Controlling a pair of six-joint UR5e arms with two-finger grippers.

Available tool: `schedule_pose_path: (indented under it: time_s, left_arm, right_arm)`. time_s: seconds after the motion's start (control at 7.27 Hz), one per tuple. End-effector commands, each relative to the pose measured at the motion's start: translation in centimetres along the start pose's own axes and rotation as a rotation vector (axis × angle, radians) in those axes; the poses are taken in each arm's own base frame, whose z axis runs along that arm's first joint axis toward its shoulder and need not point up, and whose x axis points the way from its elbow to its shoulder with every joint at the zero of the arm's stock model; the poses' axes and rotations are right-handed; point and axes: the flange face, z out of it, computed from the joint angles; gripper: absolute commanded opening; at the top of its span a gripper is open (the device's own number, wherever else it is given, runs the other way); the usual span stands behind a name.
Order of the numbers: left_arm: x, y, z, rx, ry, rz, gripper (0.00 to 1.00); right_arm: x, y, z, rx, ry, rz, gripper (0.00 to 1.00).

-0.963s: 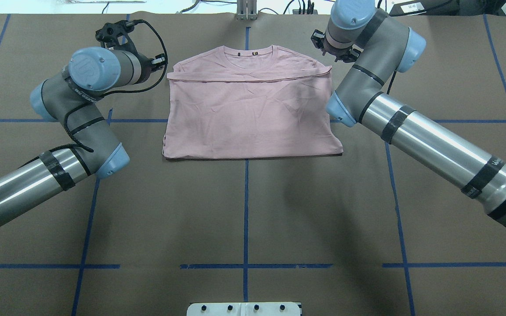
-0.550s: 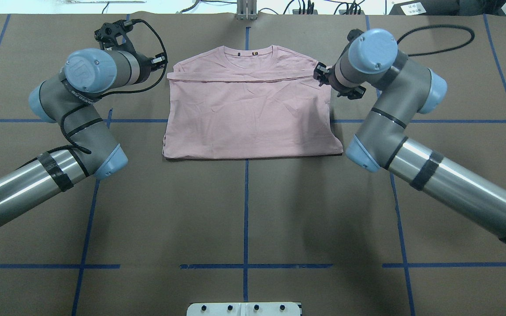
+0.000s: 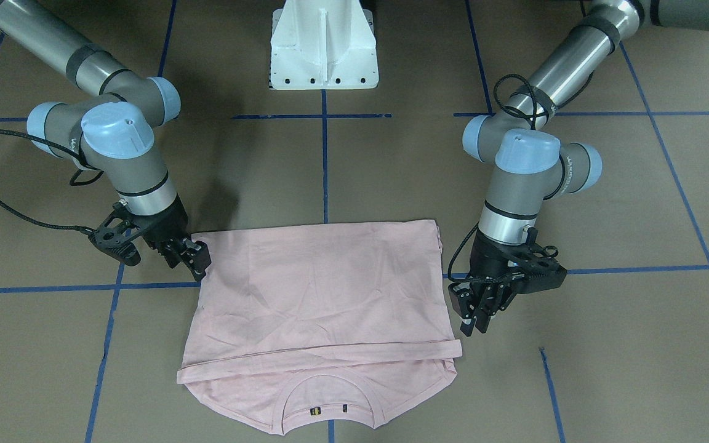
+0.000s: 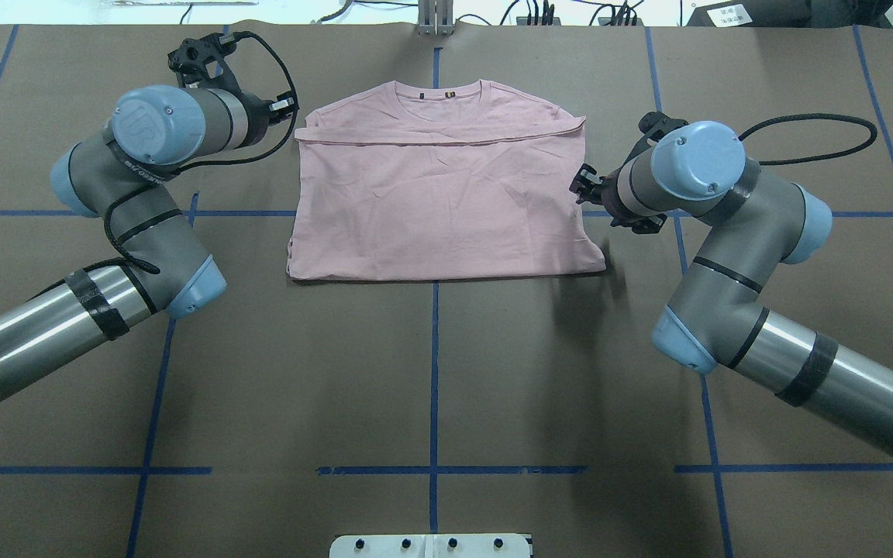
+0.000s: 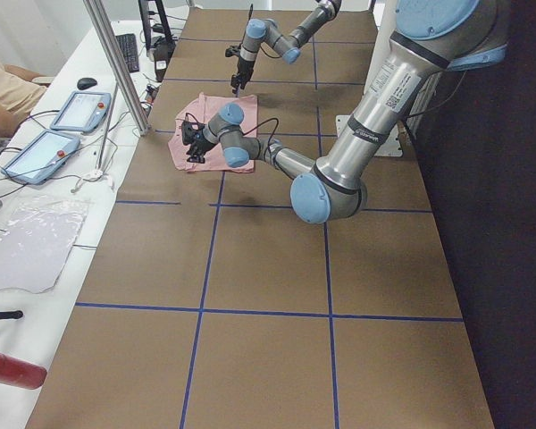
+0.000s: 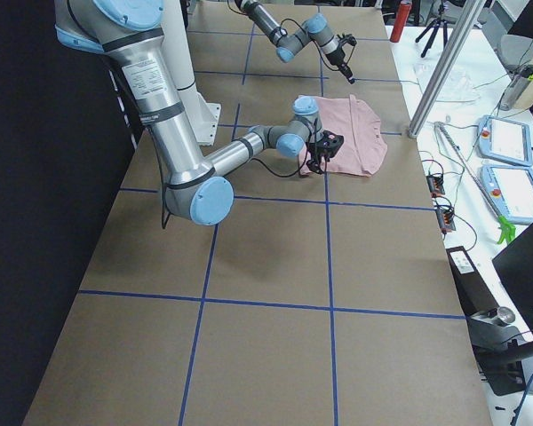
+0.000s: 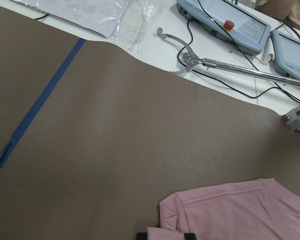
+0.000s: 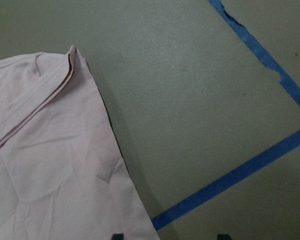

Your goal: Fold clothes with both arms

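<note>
T-shirt (image 4: 439, 209) x1, flat btwn L hand (image 3: 474, 317) & R hand (image 3: 197, 261).

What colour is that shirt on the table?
Pale pink T-shirt; the overhead exterior view shows it best.

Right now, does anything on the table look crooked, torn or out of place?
Only small things. On the T-shirt, the folded-over edge near the neck runs slightly slanted rather than square to the table's grid, and the blue tape looks ragged in the right wrist view. No spills or torn cloth show.
</note>
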Motion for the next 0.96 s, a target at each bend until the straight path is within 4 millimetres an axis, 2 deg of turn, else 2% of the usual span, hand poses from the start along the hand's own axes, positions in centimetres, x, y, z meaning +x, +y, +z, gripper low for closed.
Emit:
schedule_pose_path:
  time_s: [0.0,0.28,0.41,0.69,0.83]
  left_arm:
    - [0.3,0.0,-0.1,0.0,0.005,0.0,0.39]
    - [0.3,0.0,-0.3,0.0,0.006,0.0,0.39]
    - [0.3,0.0,-0.3,0.0,0.006,0.0,0.39]
    - [0.3,0.0,-0.3,0.0,0.006,0.0,0.39]
    - [0.2,0.1,-0.3,0.0,0.005,0.001,0.39]
  right_arm:
    - [0.5,1.2,0.1,-0.015,0.003,-0.003,0.7]
    - [2.9,3.3,-0.8,-0.038,0.003,-0.011,0.68]
    - [2.9,4.5,-0.4,-0.047,0.006,-0.015,0.68]
    - [3.0,5.0,0.0,-0.051,0.012,-0.017,0.65]
    - [3.1,5.0,0.1,-0.051,0.015,-0.016,0.51]
